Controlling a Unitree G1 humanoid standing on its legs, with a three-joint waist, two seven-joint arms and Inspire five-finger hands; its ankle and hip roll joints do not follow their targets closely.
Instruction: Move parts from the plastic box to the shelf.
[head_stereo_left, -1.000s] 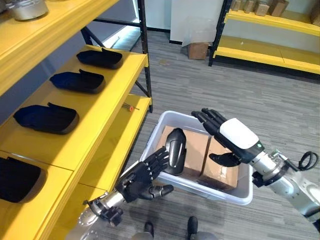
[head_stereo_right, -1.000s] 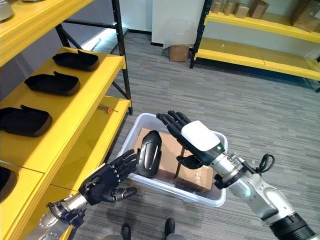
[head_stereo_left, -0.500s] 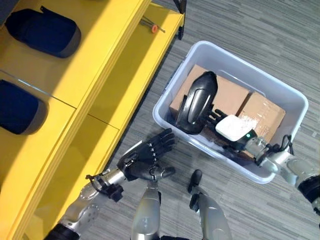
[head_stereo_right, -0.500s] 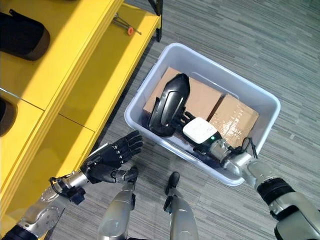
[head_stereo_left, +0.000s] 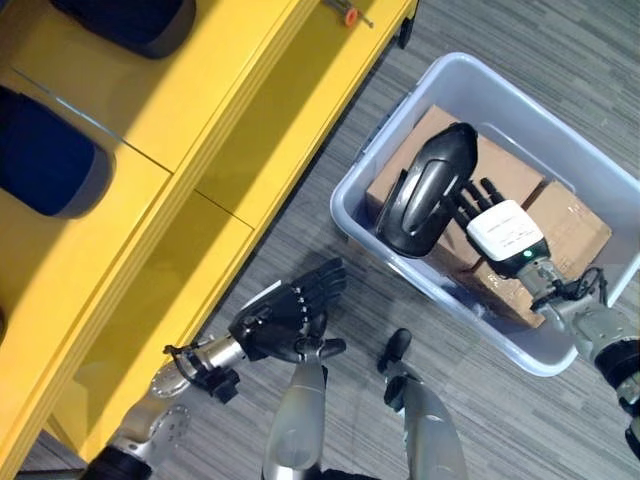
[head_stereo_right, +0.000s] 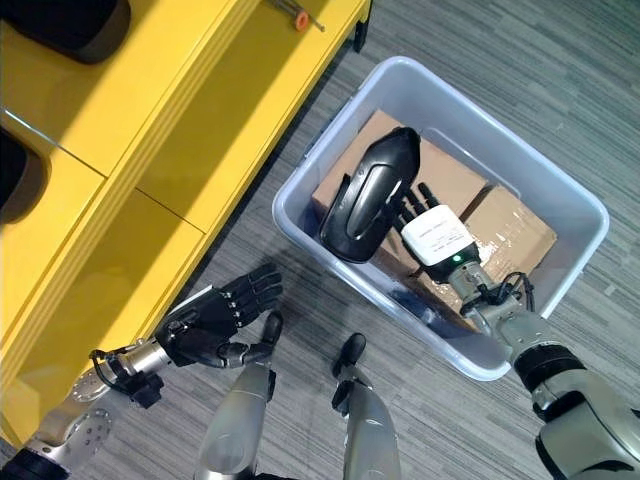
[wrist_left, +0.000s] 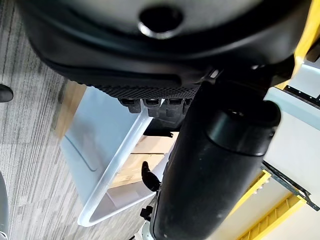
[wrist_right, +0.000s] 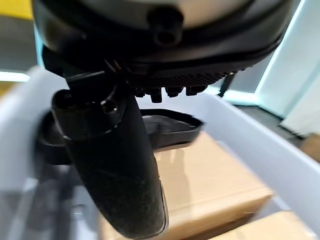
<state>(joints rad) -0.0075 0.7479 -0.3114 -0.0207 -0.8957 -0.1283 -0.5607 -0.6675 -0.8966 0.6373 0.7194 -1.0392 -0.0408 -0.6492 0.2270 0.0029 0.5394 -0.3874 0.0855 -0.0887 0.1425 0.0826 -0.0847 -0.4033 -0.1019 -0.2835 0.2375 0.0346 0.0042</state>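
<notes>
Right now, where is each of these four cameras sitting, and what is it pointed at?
Left eye view: on the head, looking down at the plastic box, the black part and the yellow shelf; both hands show.
Right eye view: beside it, same scene.
Left wrist view: on the left arm, along the left hand, toward the box.
Right wrist view: on the right arm, along the right hand, at the part and cardboard boxes.
All four share the box.

A grey wood-patterned floor carried a pale plastic box, which stood just beside the foot of a yellow shelf. Two brown cardboard cartons lay side by side in the bottom of the box. On the upper yellow board rested dark moulded parts, spaced apart in a row. A small orange-tipped tool lay on the lower board near its corner.
</notes>
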